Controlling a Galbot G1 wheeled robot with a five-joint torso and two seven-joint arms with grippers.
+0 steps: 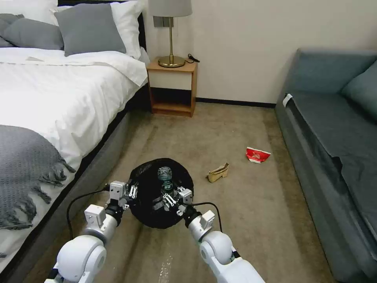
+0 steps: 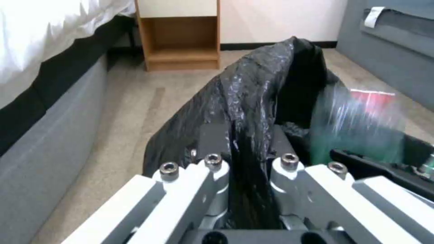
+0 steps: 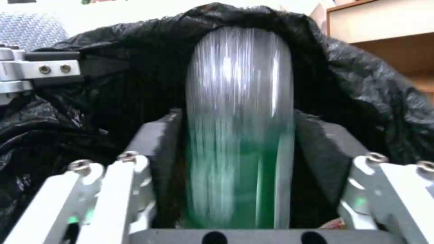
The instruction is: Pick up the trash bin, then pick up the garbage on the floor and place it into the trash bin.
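Bottle [image 1: 165, 174] sits between the pads of your right gripper [image 1: 171, 199], right over the open mouth of the trash bin [image 1: 146, 184], so a release here would likely drop it inside rather than onto the floor [image 1: 220, 220]. In the right wrist view the clear body with its green label stands between the two dark pads, which flank it closely; its blur suggests it may be slipping or already let go, so you cannot count on the grip being firm. Your left gripper [image 1: 131, 193] is pinched on the left rim of the bin, and the left wrist view shows its pads pressed together on a fold of the black bag [image 2: 253, 112]; that hold keeps the bin up off the carpet and its mouth facing the right arm. Beyond the bin, two more pieces lie loose on the carpet: a crumpled tan carton [image 1: 218, 173] just past it, and a red-and-white packet [image 1: 257, 155] farther on, near the sofa [image 1: 333, 129]. The bed [image 1: 59, 90] runs along your left side, with a nightstand [image 1: 172, 84] and lamp [image 1: 170, 23] against the far wall.
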